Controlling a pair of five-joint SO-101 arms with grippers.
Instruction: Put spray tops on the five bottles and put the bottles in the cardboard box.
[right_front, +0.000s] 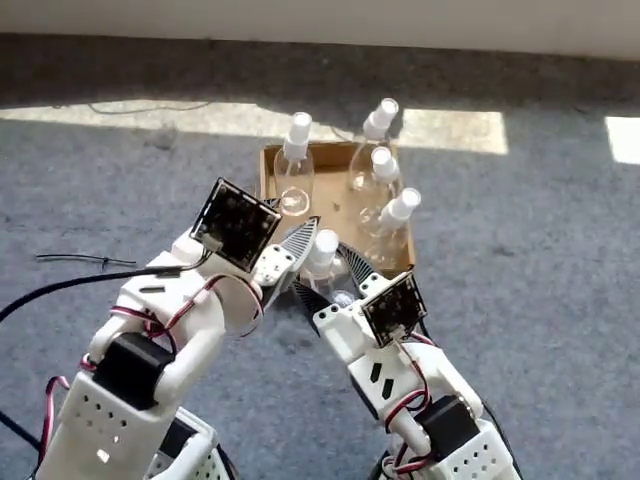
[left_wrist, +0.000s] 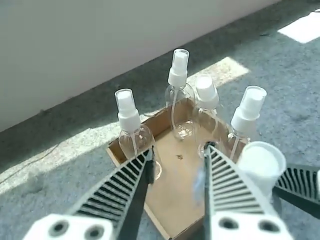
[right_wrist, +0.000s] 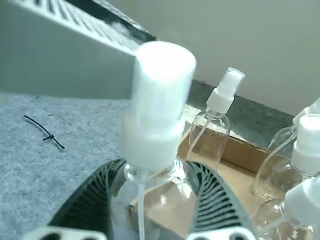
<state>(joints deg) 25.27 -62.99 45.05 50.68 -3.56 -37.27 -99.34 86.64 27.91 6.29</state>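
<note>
Fifth bottle (right_front: 322, 252), held upright, long axis vertical, with its spray top (right_wrist: 159, 95) uppermost and its base toward the carpet (right_front: 520, 250). The body was clear plastic, rounded at the shoulder, with a thin dip tube visible through the wall. The top was white, cylindrical and seated on the neck. The right gripper (right_wrist: 152, 200) was clenched on the bottle's body, one ribbed finger on each side, just below the shoulder. The held bottle lay at the near wall of the cardboard box (right_front: 268, 165). Whether it was over the box floor or just outside the wall could not be told. The left gripper (left_wrist: 175, 190) was released, its two ribbed fingers spread with nothing between them. It sat just beside the held bottle, with its fingertips directed at the box. Ahead of both grippers' fingertips, the box held four other bottles (right_front: 294, 168) (right_front: 372, 145) (right_front: 381, 185) (right_front: 392, 228). All four were upright and clear, and each carried a white spray top. The brown box floor between them was bare. A black cable tie (right_wrist: 45, 135) lay on the carpet, well apart from the right gripper.
</note>
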